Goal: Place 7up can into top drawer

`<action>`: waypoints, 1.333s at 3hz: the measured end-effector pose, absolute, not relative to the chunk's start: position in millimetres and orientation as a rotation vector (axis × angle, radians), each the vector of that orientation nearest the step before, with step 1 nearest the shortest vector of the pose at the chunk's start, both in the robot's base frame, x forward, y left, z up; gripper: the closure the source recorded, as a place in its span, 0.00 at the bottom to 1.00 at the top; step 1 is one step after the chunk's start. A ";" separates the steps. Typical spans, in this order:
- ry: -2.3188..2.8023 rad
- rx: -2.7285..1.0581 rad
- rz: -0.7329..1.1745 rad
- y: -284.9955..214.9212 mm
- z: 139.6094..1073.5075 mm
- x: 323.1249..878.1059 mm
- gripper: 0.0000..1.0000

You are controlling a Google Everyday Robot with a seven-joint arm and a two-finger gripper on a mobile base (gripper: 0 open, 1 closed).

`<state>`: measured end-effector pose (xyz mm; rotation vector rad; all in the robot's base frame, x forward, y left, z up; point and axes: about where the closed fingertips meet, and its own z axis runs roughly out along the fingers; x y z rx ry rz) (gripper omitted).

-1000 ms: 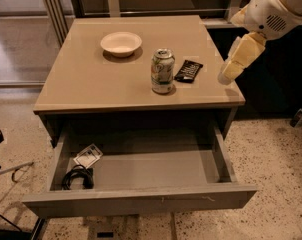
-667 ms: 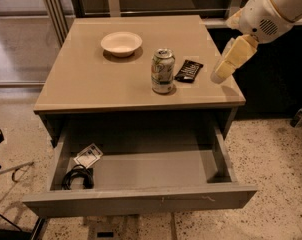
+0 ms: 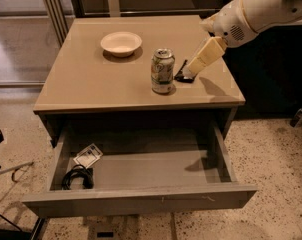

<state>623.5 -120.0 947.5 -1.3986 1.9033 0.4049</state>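
Note:
The 7up can [image 3: 162, 70] stands upright on the tan cabinet top [image 3: 91, 79], right of centre. My gripper [image 3: 193, 71] hangs from the arm at the upper right and sits just right of the can, over a flat black packet [image 3: 183, 71], a small gap from the can. The top drawer [image 3: 141, 196] is pulled out wide below the tabletop, its grey floor showing.
A white bowl [image 3: 121, 43] sits on the top behind and left of the can. Inside the drawer at the left lie a small white packet [image 3: 88, 155] and a coiled black cable [image 3: 77, 177]. Speckled floor surrounds the cabinet; a metal frame stands at the far left.
The gripper has moved left and slightly down, from beside the tabletop's right edge to just right of the can, over the black packet. Can and drawer have not moved.

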 end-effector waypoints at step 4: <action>1.849 -1.485 0.508 -57.3 898.4 663.8 0.00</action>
